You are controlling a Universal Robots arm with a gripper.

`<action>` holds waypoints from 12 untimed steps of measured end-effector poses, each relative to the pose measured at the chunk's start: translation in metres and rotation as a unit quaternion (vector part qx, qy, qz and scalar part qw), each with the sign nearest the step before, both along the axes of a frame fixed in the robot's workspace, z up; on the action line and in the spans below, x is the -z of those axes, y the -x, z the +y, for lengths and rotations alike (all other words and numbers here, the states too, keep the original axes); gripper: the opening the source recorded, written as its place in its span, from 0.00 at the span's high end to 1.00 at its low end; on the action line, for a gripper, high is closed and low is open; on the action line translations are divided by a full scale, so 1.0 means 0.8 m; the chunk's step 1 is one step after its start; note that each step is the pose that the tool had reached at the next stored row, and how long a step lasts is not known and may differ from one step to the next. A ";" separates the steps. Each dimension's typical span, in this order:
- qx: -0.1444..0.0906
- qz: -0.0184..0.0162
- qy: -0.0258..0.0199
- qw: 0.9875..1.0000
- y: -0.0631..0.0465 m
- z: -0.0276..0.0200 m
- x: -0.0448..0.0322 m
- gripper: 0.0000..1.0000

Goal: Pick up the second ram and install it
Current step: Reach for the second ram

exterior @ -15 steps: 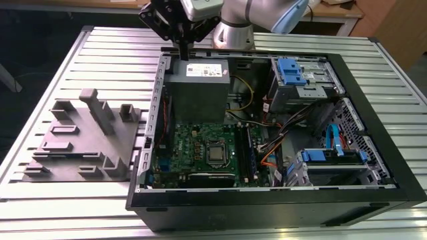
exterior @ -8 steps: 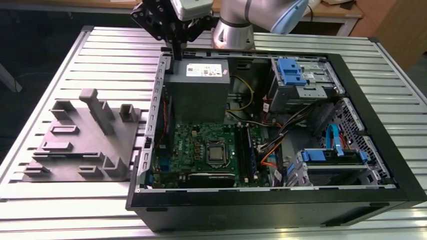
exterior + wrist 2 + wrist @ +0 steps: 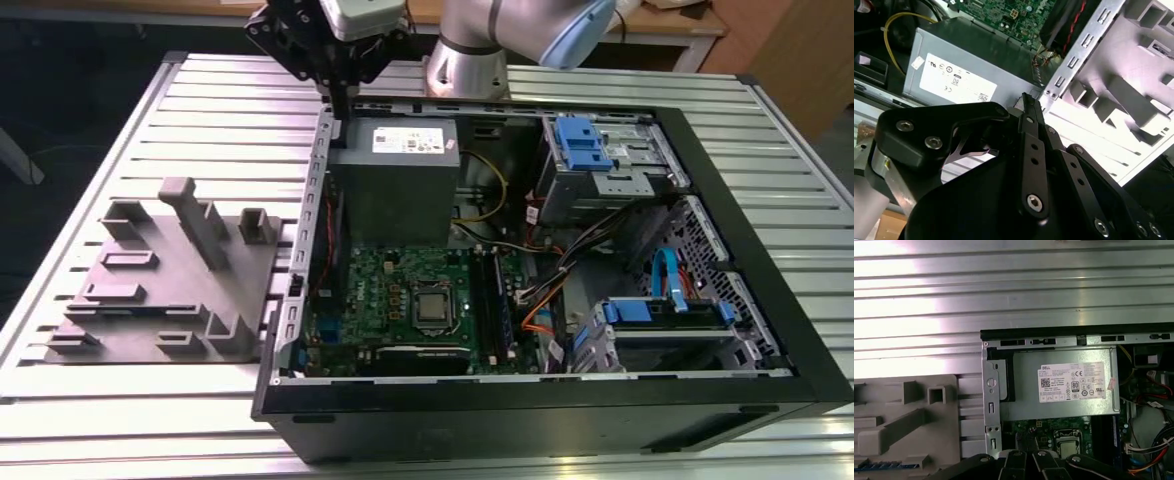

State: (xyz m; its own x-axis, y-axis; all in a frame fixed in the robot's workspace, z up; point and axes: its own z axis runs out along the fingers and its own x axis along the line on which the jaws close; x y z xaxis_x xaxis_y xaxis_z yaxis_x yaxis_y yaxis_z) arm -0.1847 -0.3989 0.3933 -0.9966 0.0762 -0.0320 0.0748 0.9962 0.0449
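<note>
A thin blue-green strip, seemingly the second ram, lies edge-up in a slot of the grey holder block beside the computer case. My gripper hangs above the case's back corner, over the edge of the grey power-supply box. Its fingers come together at the tips with nothing between them. In the first wrist view my gripper shows against the green motherboard, beside the processor socket.
The open black case lies on a slatted metal table. The motherboard has long slots beside cables and blue drive bays. The grey holder block has upright posts at the exterior view's left.
</note>
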 end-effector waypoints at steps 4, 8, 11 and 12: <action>0.000 -0.001 0.000 1.000 0.009 0.0000 0.0000 0.93; 0.000 -0.002 0.000 1.000 0.019 0.0000 0.0000 0.93; 0.000 -0.002 0.000 1.000 0.027 0.0000 0.0000 0.93; 0.000 -0.003 0.000 1.000 0.030 0.0000 0.0000 0.93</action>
State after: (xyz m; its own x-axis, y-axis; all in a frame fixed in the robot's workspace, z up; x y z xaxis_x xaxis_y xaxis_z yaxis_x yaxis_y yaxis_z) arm -0.2088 -0.3989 0.3933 -0.9964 0.0762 -0.0373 0.0745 0.9962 0.0453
